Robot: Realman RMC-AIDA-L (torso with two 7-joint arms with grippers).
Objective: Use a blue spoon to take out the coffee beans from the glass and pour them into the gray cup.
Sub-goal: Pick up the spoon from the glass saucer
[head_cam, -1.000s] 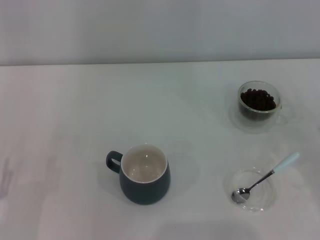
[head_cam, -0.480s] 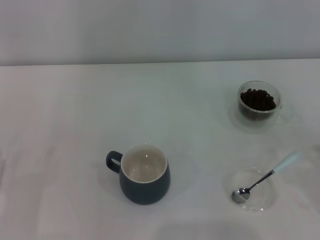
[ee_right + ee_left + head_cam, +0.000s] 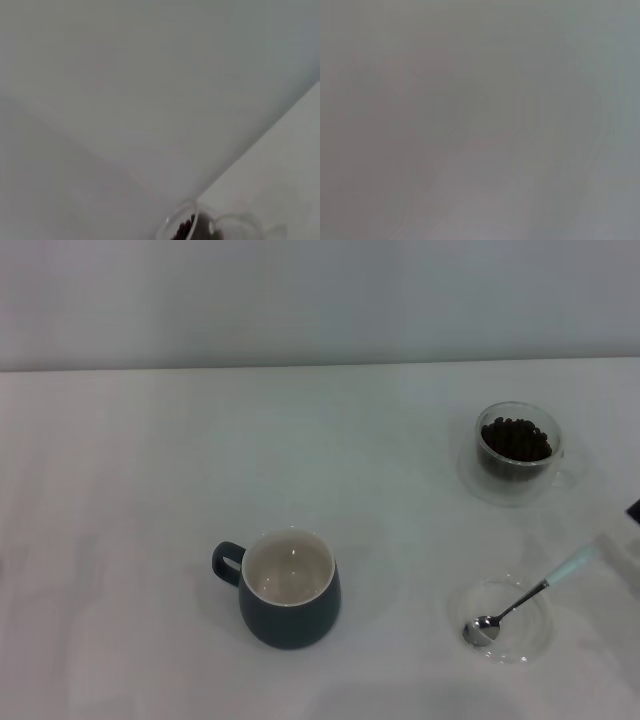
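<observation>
The gray cup [image 3: 290,590] stands upright at the front middle of the table, its handle to the left and its cream inside bare. The glass [image 3: 518,448] stands at the back right with a heap of coffee beans [image 3: 516,438] in it. It also shows in the right wrist view [image 3: 186,226]. The blue spoon [image 3: 530,595] lies with its metal bowl in a flat clear saucer [image 3: 505,645] and its pale handle pointing back right. A dark bit of my right gripper [image 3: 634,511] shows at the right edge, just beyond the spoon's handle. My left gripper is out of view.
The white table [image 3: 150,490] runs back to a pale wall. The left wrist view shows only a blank grey surface.
My right gripper has come in at the right edge, close to the spoon's handle. A faint shadow at the left edge is gone. Cup, glass and spoon have not moved.
</observation>
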